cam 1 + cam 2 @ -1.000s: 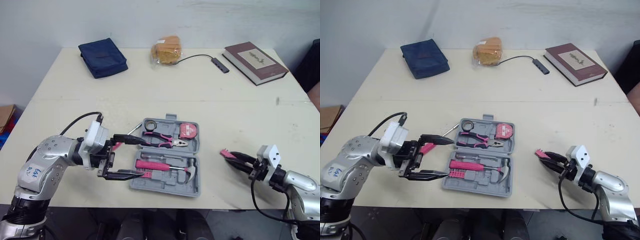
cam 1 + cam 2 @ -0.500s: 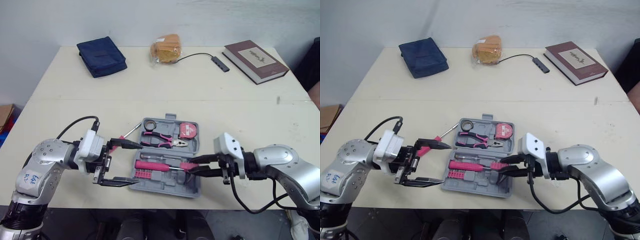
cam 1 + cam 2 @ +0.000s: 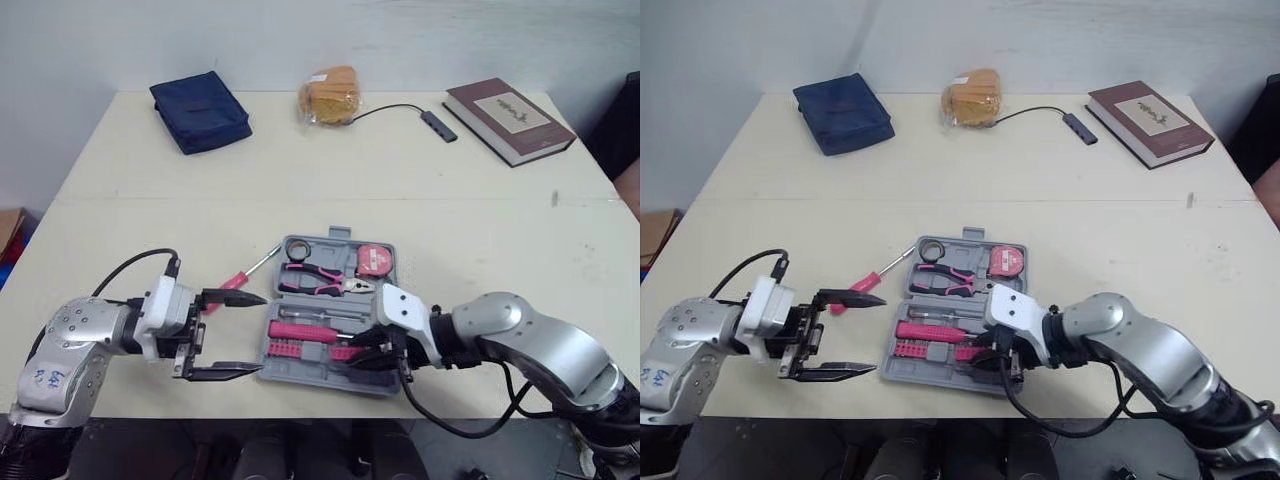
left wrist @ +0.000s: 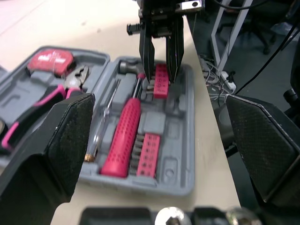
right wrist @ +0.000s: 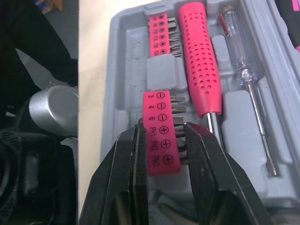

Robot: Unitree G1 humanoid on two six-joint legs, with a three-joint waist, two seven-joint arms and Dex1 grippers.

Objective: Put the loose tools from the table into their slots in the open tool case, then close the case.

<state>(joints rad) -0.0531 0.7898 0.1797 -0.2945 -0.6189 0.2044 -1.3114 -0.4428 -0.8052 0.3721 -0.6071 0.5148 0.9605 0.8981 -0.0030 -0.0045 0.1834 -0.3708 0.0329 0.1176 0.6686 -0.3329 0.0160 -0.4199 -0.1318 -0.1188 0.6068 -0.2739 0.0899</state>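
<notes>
Right claw clenched on my pink bit holder, low over the front row of open tool case. Loose pink screwdriver on table just left of case. Left claw spread wide, empty, beside case.

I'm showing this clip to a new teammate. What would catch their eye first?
The open grey tool case with pink tools lies front and centre. The right gripper is shut on a pink bit holder over the case's front half. Left of the case, the left gripper stands open beside a loose pink screwdriver.
</notes>
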